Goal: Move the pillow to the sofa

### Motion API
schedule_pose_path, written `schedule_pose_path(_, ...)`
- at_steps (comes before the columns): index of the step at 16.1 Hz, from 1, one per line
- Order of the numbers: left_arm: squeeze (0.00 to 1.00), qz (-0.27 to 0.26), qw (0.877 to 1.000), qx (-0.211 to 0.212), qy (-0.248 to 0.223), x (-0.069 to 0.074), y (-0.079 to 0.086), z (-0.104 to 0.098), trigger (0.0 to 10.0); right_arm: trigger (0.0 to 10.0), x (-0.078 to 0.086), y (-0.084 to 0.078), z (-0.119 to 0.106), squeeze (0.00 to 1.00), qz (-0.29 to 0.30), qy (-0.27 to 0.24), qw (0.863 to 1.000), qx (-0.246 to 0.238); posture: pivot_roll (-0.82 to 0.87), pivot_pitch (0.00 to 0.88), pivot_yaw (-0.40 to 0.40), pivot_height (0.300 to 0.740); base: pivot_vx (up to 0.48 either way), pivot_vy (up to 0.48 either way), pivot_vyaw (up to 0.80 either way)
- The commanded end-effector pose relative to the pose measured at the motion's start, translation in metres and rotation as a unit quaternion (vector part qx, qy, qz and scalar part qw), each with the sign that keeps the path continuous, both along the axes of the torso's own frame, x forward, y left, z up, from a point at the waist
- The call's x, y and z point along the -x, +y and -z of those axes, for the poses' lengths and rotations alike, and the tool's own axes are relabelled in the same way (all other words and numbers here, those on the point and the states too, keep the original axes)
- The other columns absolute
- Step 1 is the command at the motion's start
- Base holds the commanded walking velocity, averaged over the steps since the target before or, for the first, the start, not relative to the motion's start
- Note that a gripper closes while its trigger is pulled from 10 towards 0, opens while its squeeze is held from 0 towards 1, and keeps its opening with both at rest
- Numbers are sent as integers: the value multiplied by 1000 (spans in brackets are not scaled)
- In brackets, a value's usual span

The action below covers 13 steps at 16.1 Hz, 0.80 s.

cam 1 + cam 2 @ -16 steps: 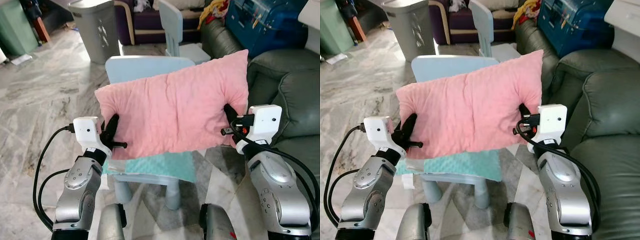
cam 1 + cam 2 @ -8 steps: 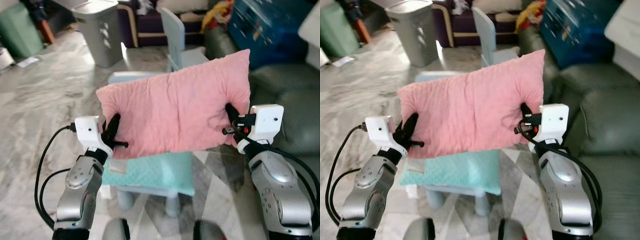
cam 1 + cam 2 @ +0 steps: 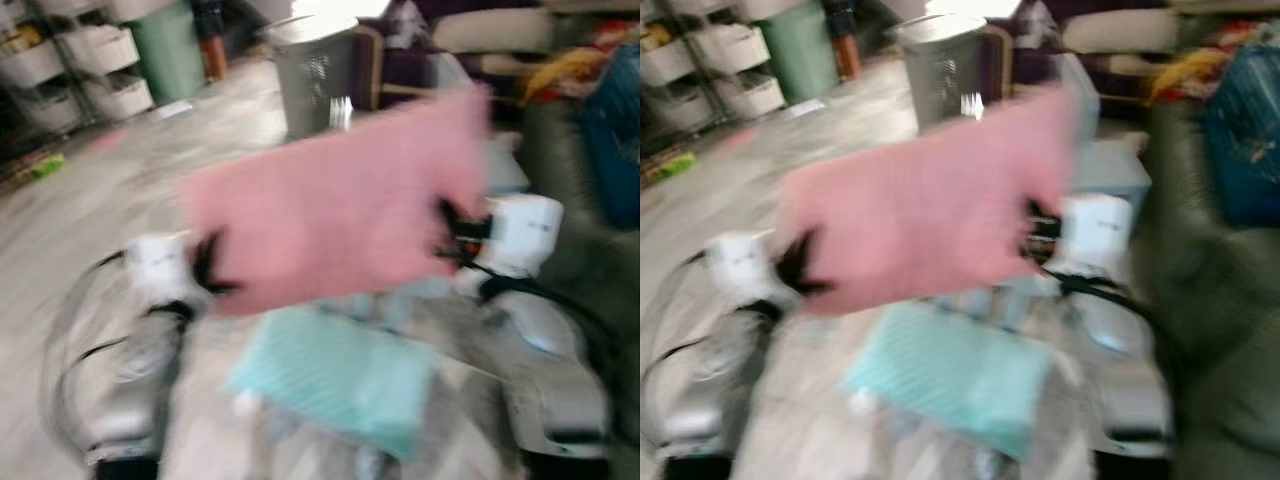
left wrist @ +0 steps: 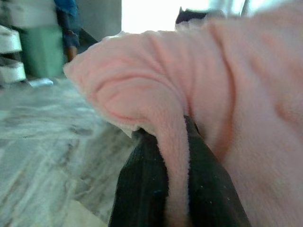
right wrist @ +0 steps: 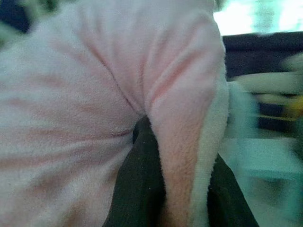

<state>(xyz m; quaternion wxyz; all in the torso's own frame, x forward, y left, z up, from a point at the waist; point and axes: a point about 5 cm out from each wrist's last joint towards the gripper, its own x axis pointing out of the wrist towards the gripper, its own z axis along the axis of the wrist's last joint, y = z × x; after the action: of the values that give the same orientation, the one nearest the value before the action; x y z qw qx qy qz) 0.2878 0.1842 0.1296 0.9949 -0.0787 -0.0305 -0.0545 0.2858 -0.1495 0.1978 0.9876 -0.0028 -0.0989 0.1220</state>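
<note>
While head views are being smeared by motion, pink pillow is being carried in air, stretched crosswise between both arms, long axis running left to right. Left pincer is being clamped on fold at pillow's left end; right pincer is being clamped on right-end seam. Dark green sofa is lying to robot's right, nearer right arm; turn toward that side is judged needed before release.

My two head views look forward and down, blurred, sharing the pink pillow and grey bin. Each wrist view looks along its jaws, tight against pillow fabric.
</note>
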Motion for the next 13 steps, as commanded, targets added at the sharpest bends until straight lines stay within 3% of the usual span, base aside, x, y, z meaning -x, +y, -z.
schedule_pose_path(1, 0, 40, 999, 8, -7, -5, -24, -5, 10000, 10000, 5, -25, 3, 0, 51, 4, 999, 3, -207, 0, 53, 740, 0, 0, 0)
schedule_pose_path(13, 0, 16, 999, -23, 28, -9, -26, -1, 10000, 10000, 5, -21, 4, 0, 48, 11, 999, -8, -199, 0, 48, 740, 0, 0, 0)
